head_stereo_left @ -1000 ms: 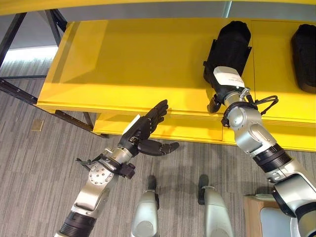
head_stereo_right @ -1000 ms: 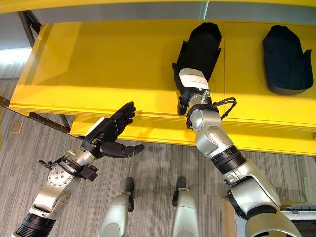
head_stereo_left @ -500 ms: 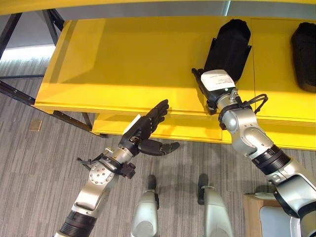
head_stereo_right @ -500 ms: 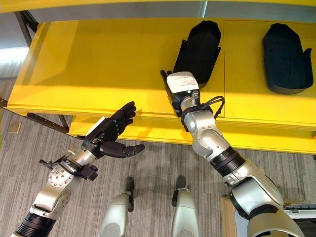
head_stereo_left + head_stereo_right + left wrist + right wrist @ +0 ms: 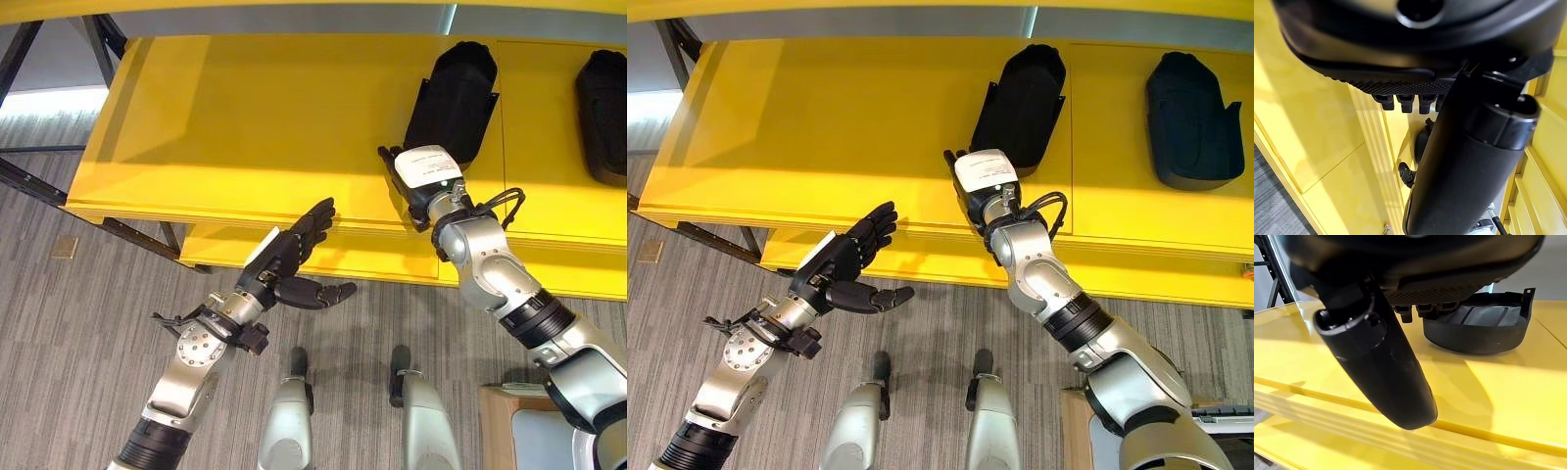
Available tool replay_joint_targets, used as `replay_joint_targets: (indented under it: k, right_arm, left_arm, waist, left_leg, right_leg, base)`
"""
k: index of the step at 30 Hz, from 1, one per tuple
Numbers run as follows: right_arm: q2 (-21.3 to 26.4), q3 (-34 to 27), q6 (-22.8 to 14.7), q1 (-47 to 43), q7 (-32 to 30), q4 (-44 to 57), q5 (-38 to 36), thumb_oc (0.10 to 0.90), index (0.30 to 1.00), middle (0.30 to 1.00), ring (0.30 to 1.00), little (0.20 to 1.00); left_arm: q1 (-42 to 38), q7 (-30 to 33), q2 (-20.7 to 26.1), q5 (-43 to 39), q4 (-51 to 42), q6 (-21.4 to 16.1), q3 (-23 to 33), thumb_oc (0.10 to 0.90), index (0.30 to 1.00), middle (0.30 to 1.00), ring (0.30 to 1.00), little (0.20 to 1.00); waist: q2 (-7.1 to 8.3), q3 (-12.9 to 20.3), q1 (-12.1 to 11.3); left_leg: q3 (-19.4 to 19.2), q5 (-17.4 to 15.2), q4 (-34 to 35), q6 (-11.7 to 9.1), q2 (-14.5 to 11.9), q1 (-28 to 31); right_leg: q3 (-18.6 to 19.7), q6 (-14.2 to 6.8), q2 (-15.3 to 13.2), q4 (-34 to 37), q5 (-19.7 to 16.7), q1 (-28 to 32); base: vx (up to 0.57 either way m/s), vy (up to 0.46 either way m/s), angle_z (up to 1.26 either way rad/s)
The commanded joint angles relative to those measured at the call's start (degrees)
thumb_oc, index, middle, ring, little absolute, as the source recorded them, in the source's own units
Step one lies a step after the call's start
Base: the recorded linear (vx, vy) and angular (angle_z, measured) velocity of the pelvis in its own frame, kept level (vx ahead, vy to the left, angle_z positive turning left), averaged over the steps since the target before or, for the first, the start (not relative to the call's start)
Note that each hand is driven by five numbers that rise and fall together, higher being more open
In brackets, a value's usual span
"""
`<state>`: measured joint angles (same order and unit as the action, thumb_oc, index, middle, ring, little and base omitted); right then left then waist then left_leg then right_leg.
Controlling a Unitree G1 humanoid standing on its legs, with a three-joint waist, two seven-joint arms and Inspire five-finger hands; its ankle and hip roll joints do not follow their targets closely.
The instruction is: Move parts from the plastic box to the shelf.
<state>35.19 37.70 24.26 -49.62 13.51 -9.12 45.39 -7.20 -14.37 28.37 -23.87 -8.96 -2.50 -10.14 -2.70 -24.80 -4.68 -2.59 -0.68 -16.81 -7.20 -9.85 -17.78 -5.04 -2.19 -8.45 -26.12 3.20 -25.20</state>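
Note:
A long black moulded part [image 5: 451,98] lies on the yellow shelf [image 5: 255,127], its near end towards me. My right hand [image 5: 421,174] hovers over the shelf just in front of that part, apart from it, open and holding nothing. In the right wrist view the thumb [image 5: 1381,362] stands straight and the same part [image 5: 1474,328] rests on the shelf beyond the fingers. A second black part [image 5: 1187,117] lies further right on the shelf. My left hand [image 5: 289,257] is held open at the shelf's front edge, fingers straight and nothing in them.
A lower yellow shelf board [image 5: 353,259] runs under the front edge. Black metal frame legs [image 5: 29,181] stand at the left on the grey carpet. At the bottom right, a wooden stand [image 5: 498,426] carries a pale grey box [image 5: 547,441].
My right hand has drawn back from the black part's near end, towards the shelf's front and a little left. The part stays where it was. The left hand has not moved.

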Motion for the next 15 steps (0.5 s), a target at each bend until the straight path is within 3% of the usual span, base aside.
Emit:
replay_joint_targets:
  k: [1,15]
  right_arm:
    - [-5.0,3.6,-0.9,1.3,2.7,-0.5,-8.6,0.9,1.0,1.0,1.0,1.0]
    - [-5.7,5.2,-1.7,2.5,8.7,-0.3,-9.6,0.9,1.0,1.0,1.0,1.0]
  left_arm:
    - [-2.3,-0.6,2.0,0.6,-7.5,-5.6,0.9,0.9,1.0,1.0,1.0,1.0]
    - [-2.5,-1.1,2.3,0.9,-7.5,-5.1,0.5,0.9,1.0,1.0,1.0,1.0]
  waist:
    - [1.57,-1.0,-1.3]
    - [2.15,-0.8,-1.7]
  left_leg:
    - [1.4,-0.8,-1.5,5.2,4.4,0.3]
    - [1.5,-0.7,-1.6,5.2,4.2,0.4]
  right_leg:
    - [0.4,1.1,3.6,-1.7,4.5,5.2]
    - [0.0,1.1,3.8,-1.4,4.4,5.8]
  base:
    - [0.0,0.0,0.0]
    - [0.0,0.0,0.0]
